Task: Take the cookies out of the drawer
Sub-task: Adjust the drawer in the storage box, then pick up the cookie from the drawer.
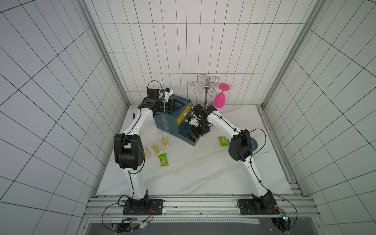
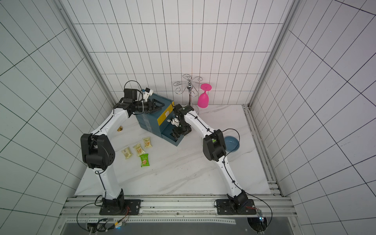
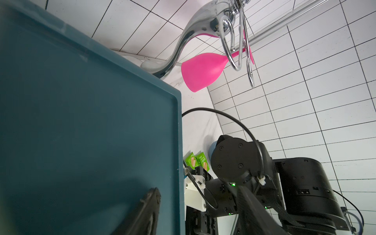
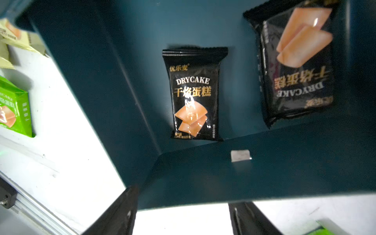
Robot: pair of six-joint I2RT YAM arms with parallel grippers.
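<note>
Hangs with right gripper (image 4: 181,197) spread and empty above the open drawer (image 4: 284,173) containing two black cookies (image 4: 193,95); risks snagging on the drawer wall, or pinching slick wrapper and dropping it

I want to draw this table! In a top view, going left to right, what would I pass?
First yellow cookie packet → second yellow cookie packet → third yellow cookie packet → pink goblet → blue bowl. The green cookie packet and drawer box overlap others.
</note>
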